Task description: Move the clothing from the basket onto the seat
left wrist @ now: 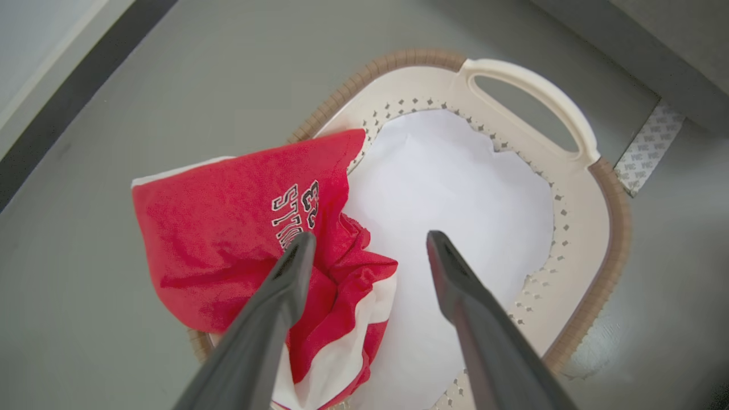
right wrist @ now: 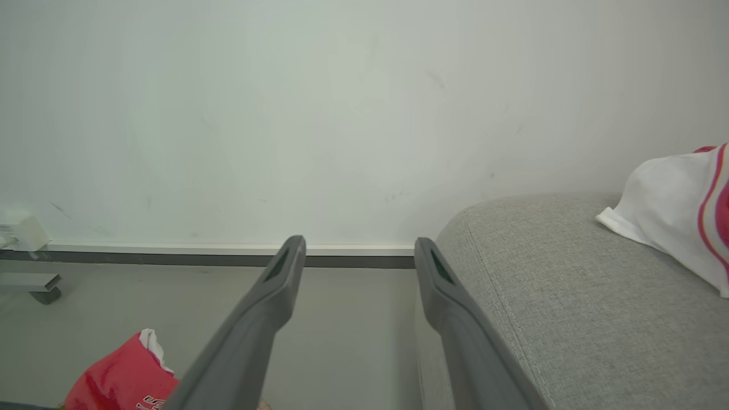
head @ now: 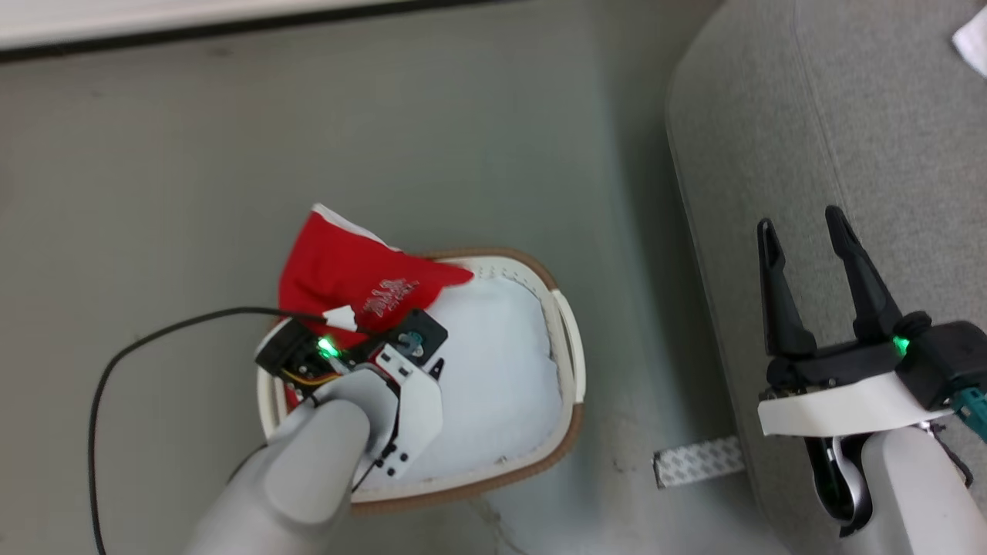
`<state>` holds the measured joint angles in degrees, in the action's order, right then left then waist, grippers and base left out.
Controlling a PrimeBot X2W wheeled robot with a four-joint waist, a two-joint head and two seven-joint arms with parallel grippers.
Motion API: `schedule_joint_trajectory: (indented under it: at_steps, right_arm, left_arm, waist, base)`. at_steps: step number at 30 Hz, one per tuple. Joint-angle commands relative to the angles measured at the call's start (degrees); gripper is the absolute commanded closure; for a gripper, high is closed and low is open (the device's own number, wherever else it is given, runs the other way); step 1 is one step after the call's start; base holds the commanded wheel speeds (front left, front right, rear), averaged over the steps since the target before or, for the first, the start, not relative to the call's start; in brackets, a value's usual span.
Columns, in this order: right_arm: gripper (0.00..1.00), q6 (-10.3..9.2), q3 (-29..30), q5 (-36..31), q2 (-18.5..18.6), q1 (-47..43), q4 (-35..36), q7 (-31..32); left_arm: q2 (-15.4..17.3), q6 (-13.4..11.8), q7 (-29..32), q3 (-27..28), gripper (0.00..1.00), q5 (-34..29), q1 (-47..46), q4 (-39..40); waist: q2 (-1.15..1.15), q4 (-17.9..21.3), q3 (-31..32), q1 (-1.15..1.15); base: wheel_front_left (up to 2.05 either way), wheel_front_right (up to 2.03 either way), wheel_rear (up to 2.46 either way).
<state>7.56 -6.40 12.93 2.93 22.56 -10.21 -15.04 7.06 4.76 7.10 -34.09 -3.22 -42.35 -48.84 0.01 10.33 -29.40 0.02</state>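
In the basket: the clothing, a red garment with white trim and black-and-white lettering, lies crumpled at one end, partly draped over the brown rim and hanging out above the floor; the rest of the basket shows a flat pale sheet
Left fingers: spread wide and holding nothing, poised above the basket; in the left wrist view one finger crosses the red folds and the other sits over the pale sheet, and I cannot tell whether either tip touches cloth
Right fingers: wide apart and empty, pointing up the head view over the near edge of the seat
Seat: the grey sofa stands to the right of the basket, apart from it with bare floor between; a white garment with red stripes already lies on its far part
Step in hand: I judge this to be the reach for the red garment, with the grasp not yet made
Next move: I would shift the left fingers toward the bunched folds so both straddle cloth rather than sheet, lower them, close on a thick fold, lift until the hem clears the rim, then carry it right to the seat
Watch for: pinching the pale sheet along with the cloth, or the draped part catching the rim and dragging the light basket
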Motion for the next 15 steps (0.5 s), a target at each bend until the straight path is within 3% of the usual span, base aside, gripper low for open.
schedule_joint_trajectory:
  at_steps: [1,15]
  right_arm:
    - [0.0,-0.15,-0.1,0.4,-0.1,1.1,0.4,-0.2]
    - [0.0,-0.15,-2.2,5.2,0.0,5.2,4.4,-0.2]
  left_arm:
    - [0.8,0.0,0.2,0.0,0.0,-0.4,-0.7,-0.6]
    - [3.5,-3.5,8.2,-1.5,0.0,-3.1,-10.1,-12.7]
  waist:
    - [-0.01,3.1,-4.8,-0.02]
    - [-0.01,4.5,-16.6,-0.02]
  base:
    - [0.0,0.0,0.0]
    - [0.0,0.0,0.0]
